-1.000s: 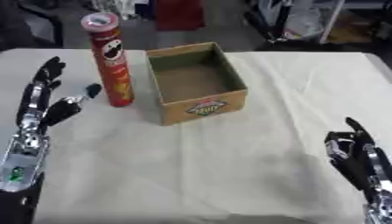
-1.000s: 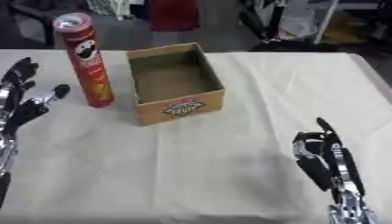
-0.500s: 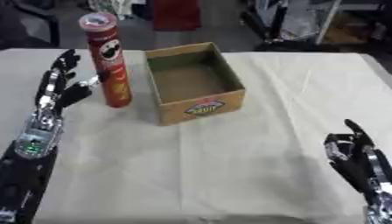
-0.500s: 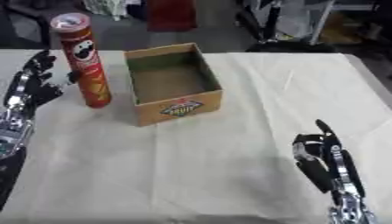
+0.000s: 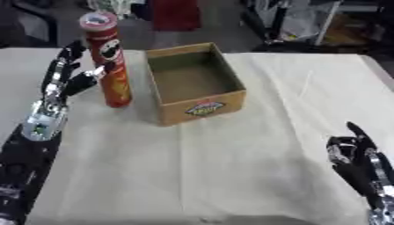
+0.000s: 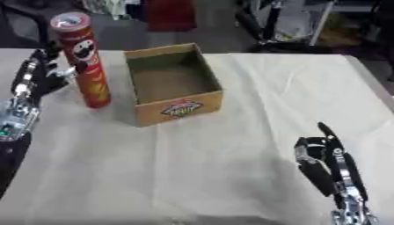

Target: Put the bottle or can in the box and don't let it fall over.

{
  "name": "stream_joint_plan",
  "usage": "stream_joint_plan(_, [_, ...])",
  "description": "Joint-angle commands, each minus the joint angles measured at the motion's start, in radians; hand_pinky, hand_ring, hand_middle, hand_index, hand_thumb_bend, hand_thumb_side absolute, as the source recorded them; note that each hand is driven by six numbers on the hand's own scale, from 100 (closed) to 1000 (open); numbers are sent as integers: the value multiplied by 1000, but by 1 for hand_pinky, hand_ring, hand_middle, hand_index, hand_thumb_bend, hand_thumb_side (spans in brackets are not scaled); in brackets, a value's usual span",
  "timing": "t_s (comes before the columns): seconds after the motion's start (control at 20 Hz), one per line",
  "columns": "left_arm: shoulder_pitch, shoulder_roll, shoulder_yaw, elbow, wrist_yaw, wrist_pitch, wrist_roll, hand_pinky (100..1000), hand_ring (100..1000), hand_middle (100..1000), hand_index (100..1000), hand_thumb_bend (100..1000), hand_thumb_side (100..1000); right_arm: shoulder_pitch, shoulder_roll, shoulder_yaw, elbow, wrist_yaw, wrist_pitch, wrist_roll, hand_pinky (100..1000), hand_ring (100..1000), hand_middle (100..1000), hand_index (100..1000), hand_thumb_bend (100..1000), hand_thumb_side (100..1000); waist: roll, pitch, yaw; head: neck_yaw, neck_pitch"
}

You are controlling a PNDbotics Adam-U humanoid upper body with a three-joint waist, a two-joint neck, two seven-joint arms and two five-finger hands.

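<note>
At the far left of the cloth-covered table (image 5: 231,176), the robot's left hand (image 5: 67,77) reaches in along the table's left edge, its fingers (image 5: 61,61) spread wide and straight, its thumb (image 5: 98,72) pointing toward the can and lying at or just short of the can's side; whether it actually touches cannot be told. Nothing is curled round the can.

The tall red can (image 5: 107,59), a crisp tube with a face printed on its label and a pale round lid, stands upright on the cloth just to the right of that hand. It stands outside the box, just beside the box's left wall, with a narrow strip of cloth showing between them.

The open cardboard box (image 5: 196,81) sits right of the can, near the table's far middle, turned slightly askew. Its inside is empty, with a brown floor and dark green walls, and a printed logo (image 5: 202,108) marks the wall facing the robot.

Well apart, in the lower right corner, the robot's right hand (image 6: 329,165) rests with fingers up, relaxed and open, holding nothing and touching neither can nor box.
</note>
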Motion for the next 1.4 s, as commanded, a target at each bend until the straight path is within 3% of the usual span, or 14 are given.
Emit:
stream_joint_plan(0.05, [-48, 47, -9, 26, -14, -13, -9, 948, 941, 847, 958, 773, 420, -10, -13, 2, -14, -6, -2, 5, 745, 665, 666, 1000, 100, 496, -1, -7, -3, 5, -11])
stream_joint_plan(0.8, [-132, 47, -29, 139, -39, -37, -56, 947, 941, 839, 954, 762, 428, -16, -8, 7, -12, -9, -4, 11, 744, 665, 666, 1000, 100, 500, -3, 2, -20, 4, -18])
stream_joint_plan(1.2, [-142, 47, -27, 204, -75, -36, -58, 945, 937, 799, 915, 718, 372, -18, -6, 8, -10, -10, -5, 12, 745, 665, 666, 1000, 100, 501, -3, 2, -25, 3, -18])
stream_joint_plan(1.4, [-142, 45, -27, 212, -71, -43, -63, 943, 933, 756, 879, 650, 283, -19, -6, 9, -9, -10, -6, 13, 745, 665, 666, 1000, 100, 501, -2, 2, -25, 3, -17])
